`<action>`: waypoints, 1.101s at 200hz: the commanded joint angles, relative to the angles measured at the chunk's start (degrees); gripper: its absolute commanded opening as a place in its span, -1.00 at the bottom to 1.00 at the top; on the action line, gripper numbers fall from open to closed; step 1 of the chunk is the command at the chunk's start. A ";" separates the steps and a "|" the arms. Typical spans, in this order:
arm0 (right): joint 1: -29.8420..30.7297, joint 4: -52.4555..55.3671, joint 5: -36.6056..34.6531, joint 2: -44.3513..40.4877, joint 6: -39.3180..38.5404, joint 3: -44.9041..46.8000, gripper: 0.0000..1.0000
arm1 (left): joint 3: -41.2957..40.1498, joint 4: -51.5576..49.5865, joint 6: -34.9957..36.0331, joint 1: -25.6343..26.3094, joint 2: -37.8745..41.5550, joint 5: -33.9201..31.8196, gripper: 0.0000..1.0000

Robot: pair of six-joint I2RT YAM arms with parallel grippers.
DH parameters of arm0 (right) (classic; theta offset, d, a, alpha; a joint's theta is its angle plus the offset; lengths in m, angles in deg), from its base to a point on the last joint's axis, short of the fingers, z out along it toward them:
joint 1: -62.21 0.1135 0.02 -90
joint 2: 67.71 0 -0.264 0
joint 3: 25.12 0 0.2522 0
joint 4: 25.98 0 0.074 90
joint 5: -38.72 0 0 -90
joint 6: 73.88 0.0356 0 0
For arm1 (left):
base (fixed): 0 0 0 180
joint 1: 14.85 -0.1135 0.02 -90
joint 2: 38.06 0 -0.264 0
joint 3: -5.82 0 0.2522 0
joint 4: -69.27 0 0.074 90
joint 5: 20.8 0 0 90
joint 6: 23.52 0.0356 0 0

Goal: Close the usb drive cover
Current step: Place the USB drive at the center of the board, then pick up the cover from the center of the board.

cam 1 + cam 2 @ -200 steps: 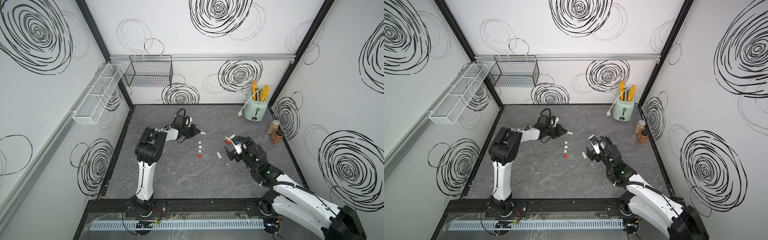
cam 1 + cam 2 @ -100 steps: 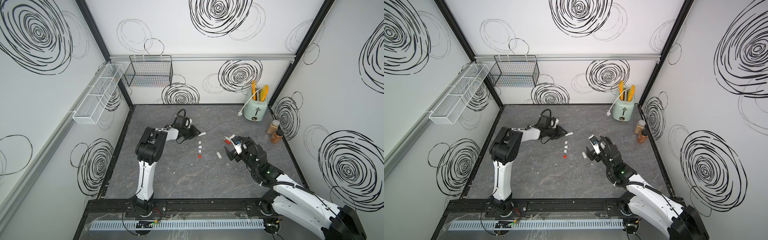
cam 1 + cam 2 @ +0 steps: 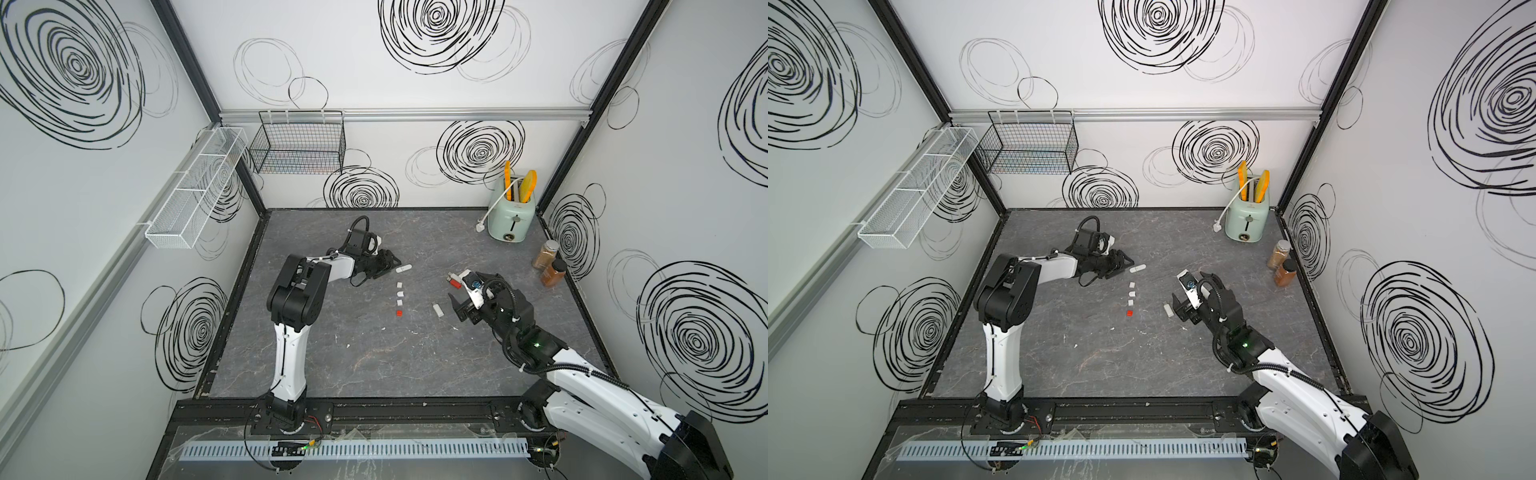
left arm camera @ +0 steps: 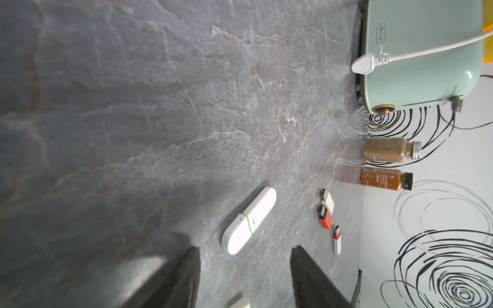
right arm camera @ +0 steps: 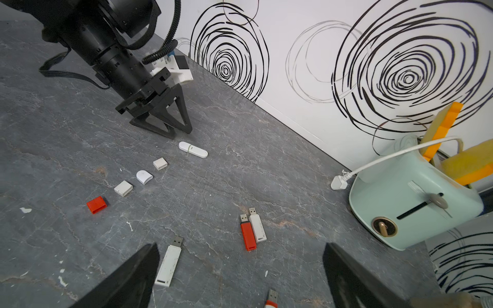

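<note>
Top views both show the left tool (image 3: 390, 266) low over the counter (image 3: 374, 361), its tips just beside a capped drive (image 3: 404, 269) that lies flat and free of them. Near the drive runs a row of three white caps (image 3: 400, 294), ending in a red cap (image 3: 399, 313). The right tool (image 3: 459, 305) hangs across from it, spread wide and holding nothing. A long drive (image 3: 437, 310) lies just beside that tool and a red drive (image 3: 456, 284) is near. A toaster (image 3: 510, 216) and two jars (image 3: 545, 254) stand by the right wall.

Left wrist view: the fingers (image 4: 184, 274) stand apart with only counter between them. The capped drive (image 4: 249, 220) lies just ahead, cover on, a green band at its seam, touching neither finger. Beyond it the red drive (image 4: 325, 217) lies against a white drive (image 4: 328, 200), both with bare plugs.

Right wrist view: the right tool's fingers (image 5: 133, 274) are wide apart and grip nothing. The long drive (image 5: 169, 262), plug bare, lies just beside one finger. The red drive (image 5: 248, 236) and white drive (image 5: 258, 226) lie side by side between the fingers, farther out. The caps (image 5: 144, 177) and red cap (image 5: 96, 204) lie in a line leading to the capped drive (image 5: 193, 149), which sits just in front of the left tool (image 5: 177, 130)
</note>
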 commanded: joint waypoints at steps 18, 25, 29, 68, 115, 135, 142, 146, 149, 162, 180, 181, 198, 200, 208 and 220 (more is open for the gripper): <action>0.60 -0.74 1.59 -0.96 0.54 -0.55 0.98 | -4.65 -1.80 5.48 -0.28 10.97 -3.27 0.59; 0.62 -0.52 1.52 -0.96 0.60 -0.64 0.98 | -5.61 -2.09 6.59 -0.29 12.94 -3.83 0.67; 0.60 -0.43 1.43 -0.96 0.61 -0.59 0.98 | -6.13 -2.44 7.47 -0.29 14.08 -4.24 0.71; 0.99 0.12 2.47 -0.97 1.12 -1.12 0.98 | -10.87 -5.79 15.14 -1.35 25.33 -7.50 0.90; 1.47 1.03 3.24 -0.42 1.65 -1.53 0.98 | -18.83 -7.53 22.61 -5.97 39.18 -9.63 0.96; 1.54 1.37 3.11 0.04 1.84 -1.60 0.98 | -20.49 -10.93 25.43 -8.61 42.72 -8.66 0.96; 1.52 1.21 3.57 0.22 2.04 -1.69 0.98 | -21.25 -11.66 26.42 -9.62 43.85 -8.35 0.96; 1.50 1.25 3.86 0.38 2.14 -1.90 0.98 | -21.70 -11.93 26.89 -10.19 44.41 -8.34 0.96; 1.51 1.39 4.00 0.51 2.26 -2.02 0.98 | -22.13 -12.17 27.22 -10.56 44.72 -8.29 0.96; 1.54 1.99 4.42 1.24 2.93 -2.61 0.98 | -24.36 -11.68 28.41 -11.98 46.67 -8.16 0.96; 1.64 2.42 5.54 2.29 3.16 -2.75 0.98 | -28.61 -7.77 31.13 -13.03 50.22 -8.66 0.96; 1.69 2.39 5.58 2.33 3.16 -2.84 0.98 | -28.91 -7.57 31.47 -13.03 50.52 -8.85 0.96; 1.76 2.54 7.16 3.86 3.63 -3.97 0.98 | -31.98 -4.27 34.63 -12.86 53.61 -11.31 0.96; 1.81 2.72 7.28 4.18 3.78 -4.22 0.98 | -32.18 -4.09 34.87 -12.92 53.82 -11.50 0.96; 1.76 3.42 7.71 5.31 4.32 -5.11 0.98 | -32.49 -4.01 35.94 -12.95 54.32 -12.22 0.96; 1.75 4.53 8.72 7.27 5.20 -6.48 0.98 | -32.58 -4.25 36.89 -13.29 54.58 -12.38 0.96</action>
